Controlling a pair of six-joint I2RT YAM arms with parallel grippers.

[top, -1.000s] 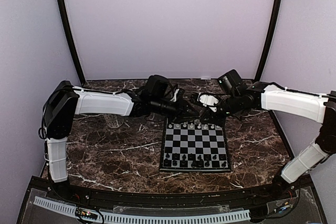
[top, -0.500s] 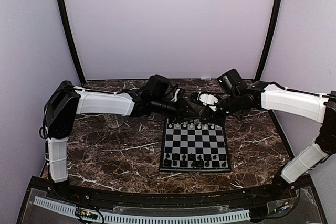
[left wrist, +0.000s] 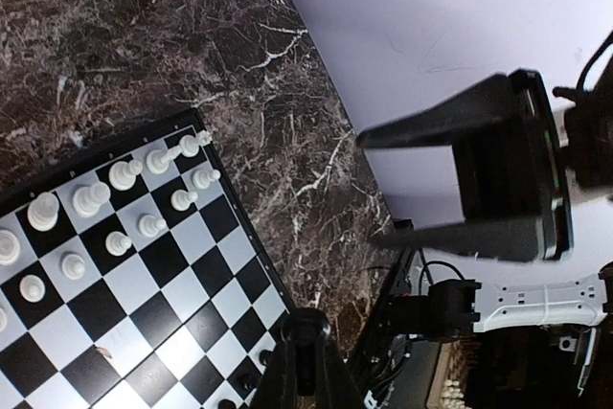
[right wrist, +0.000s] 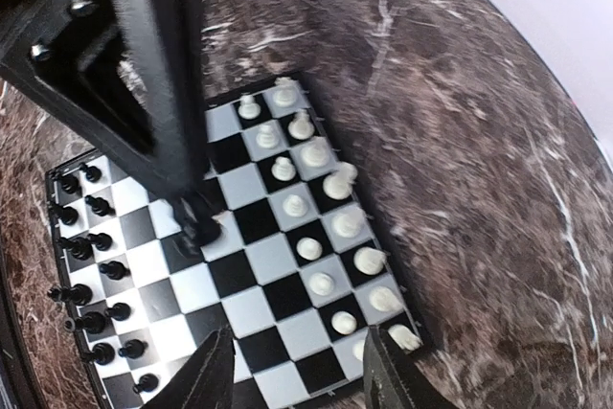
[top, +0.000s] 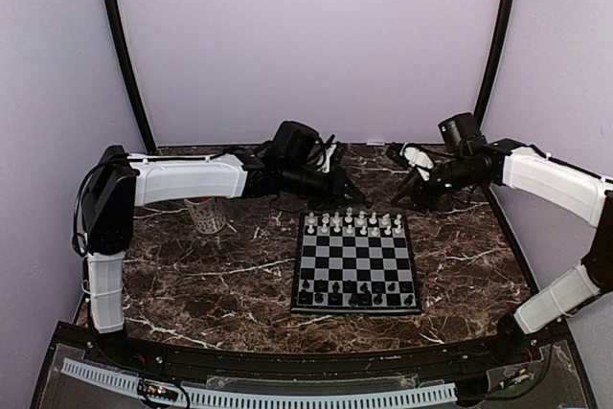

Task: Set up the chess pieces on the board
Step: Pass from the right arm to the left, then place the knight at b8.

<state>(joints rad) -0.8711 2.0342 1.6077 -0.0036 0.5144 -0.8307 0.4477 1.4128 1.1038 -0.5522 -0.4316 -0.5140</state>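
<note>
Top external | board [top: 355, 265] square-on | chess pieces [top: 349, 223] in left-right rows | left jaws closed | right jaws apart

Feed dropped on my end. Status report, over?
Left gripper shut, right gripper open, both hovering by far edge of board. White chess pieces far side, black chess pieces near side. Basket apart, left of board.
</note>
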